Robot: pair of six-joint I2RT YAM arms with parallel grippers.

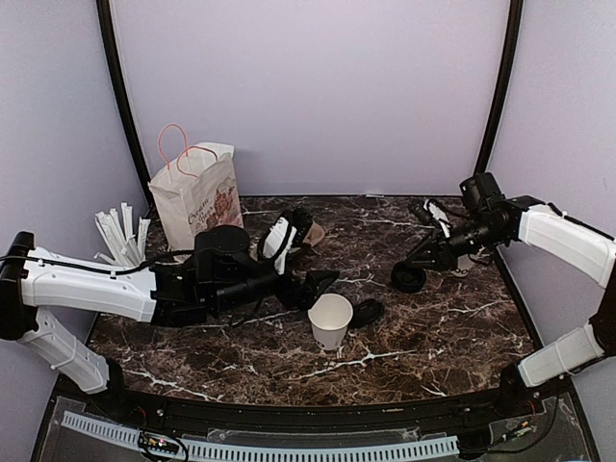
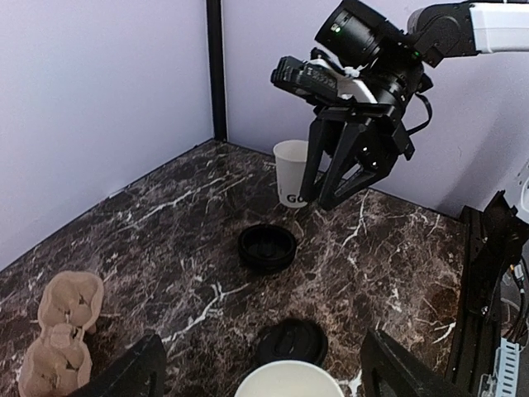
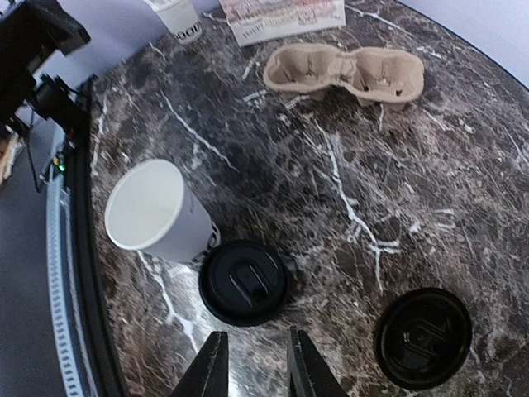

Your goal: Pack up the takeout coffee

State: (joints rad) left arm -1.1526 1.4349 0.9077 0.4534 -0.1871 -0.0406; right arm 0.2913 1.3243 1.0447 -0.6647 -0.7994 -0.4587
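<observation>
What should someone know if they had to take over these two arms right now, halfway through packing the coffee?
The left end effector is wide open and empty, over a lidless white cup.
The right end effector has its fingers slightly apart, empty, above the table.
One black lid lies beside that cup, a second lid further right.
The paper bag stands back left, the cup carrier to the right of it.
Done: nothing packed.
Left: lid the cup, put it in the bag.

Left wrist view crops the open cup [image 2: 288,380] below.
</observation>
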